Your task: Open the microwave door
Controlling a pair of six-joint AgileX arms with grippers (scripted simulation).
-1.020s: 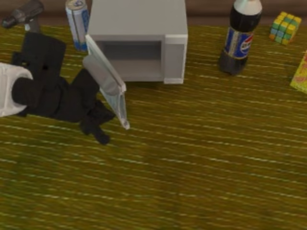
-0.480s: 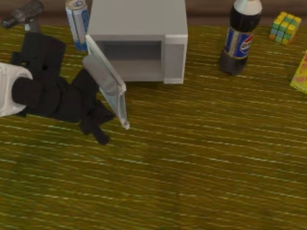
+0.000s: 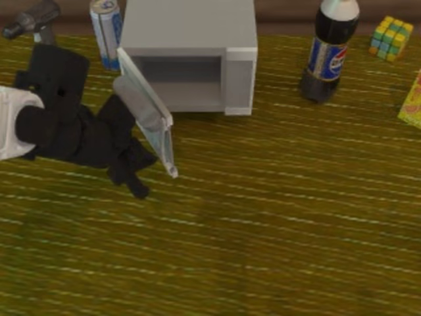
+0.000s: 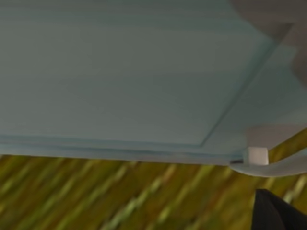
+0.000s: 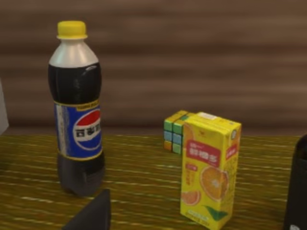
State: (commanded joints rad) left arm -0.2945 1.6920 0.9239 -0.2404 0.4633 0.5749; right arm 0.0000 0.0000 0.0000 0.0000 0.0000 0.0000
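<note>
I am looking down on a green-and-yellow striped tabletop (image 3: 276, 230). The microwave (image 3: 191, 52) sits at the far edge, left of centre. The microwave door (image 3: 146, 110) is swung well open, hinged at the microwave's left front corner and angling out over the tabletop toward me, so the empty cavity shows.

My left arm reaches in from the left side, and its black left end effector (image 3: 135, 172) sits just beside the outer face of the open door, near the door's free edge. From above I cannot tell whether its fingers are released or clenched. In the left wrist view, the door's pale glass panel (image 4: 124, 72) fills most of the picture, very close, with the striped tabletop beneath it.

My right arm is out of the top view; its wrist view shows only dark edges, so I cannot tell the right end effector's state. That view faces a cola bottle (image 5: 76, 120), an orange juice carton (image 5: 208, 167) and a puzzle cube (image 5: 173, 132) at the tabletop's far right.

A blue-and-white can (image 3: 106, 29) stands just left of the microwave.
</note>
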